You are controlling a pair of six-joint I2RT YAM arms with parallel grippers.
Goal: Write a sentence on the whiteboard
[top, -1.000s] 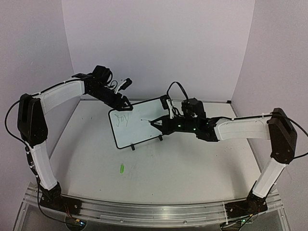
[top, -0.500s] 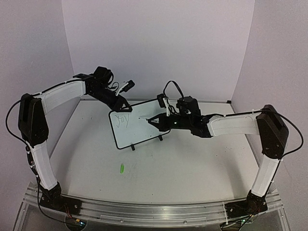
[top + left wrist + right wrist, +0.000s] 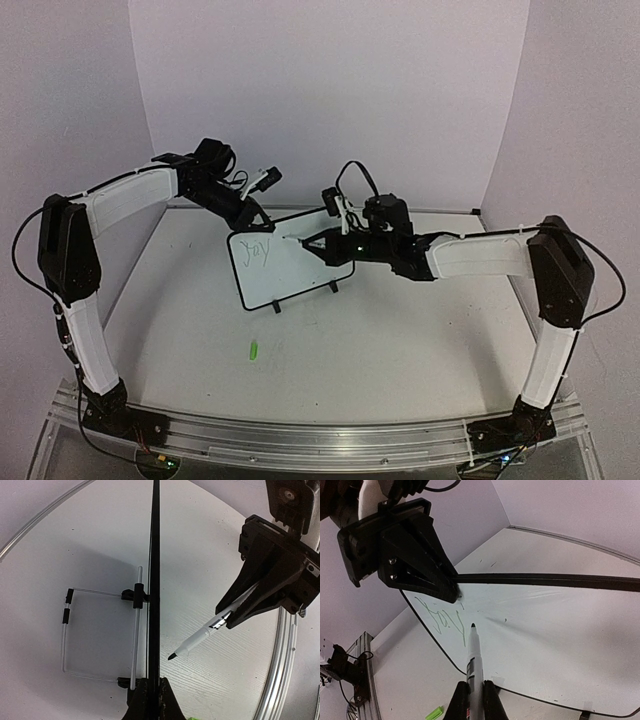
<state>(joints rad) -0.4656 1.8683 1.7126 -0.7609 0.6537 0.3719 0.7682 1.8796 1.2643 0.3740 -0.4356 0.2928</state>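
Note:
The whiteboard (image 3: 295, 270) stands tilted on the table, white face with a thin black frame. A short green scrawl, the sentence (image 3: 258, 247), sits at its upper left (image 3: 444, 620). My left gripper (image 3: 252, 217) is shut on the board's top edge; the left wrist view shows the jaws (image 3: 150, 697) clamped on the black frame (image 3: 155, 580). The right gripper (image 3: 472, 695) is shut on a marker (image 3: 474, 657). The marker's dark tip hovers just right of the scrawl, with a small gap to the face in the left wrist view (image 3: 200, 637).
A green marker cap (image 3: 253, 350) lies on the table in front of the board, also in the right wrist view (image 3: 434, 713). A clear rod stand (image 3: 65, 630) shows behind the board. Purple walls close the back and sides.
My left gripper has shut on the board's top edge. The right arm has carried the marker leftward across the board, toward the green scrawl.

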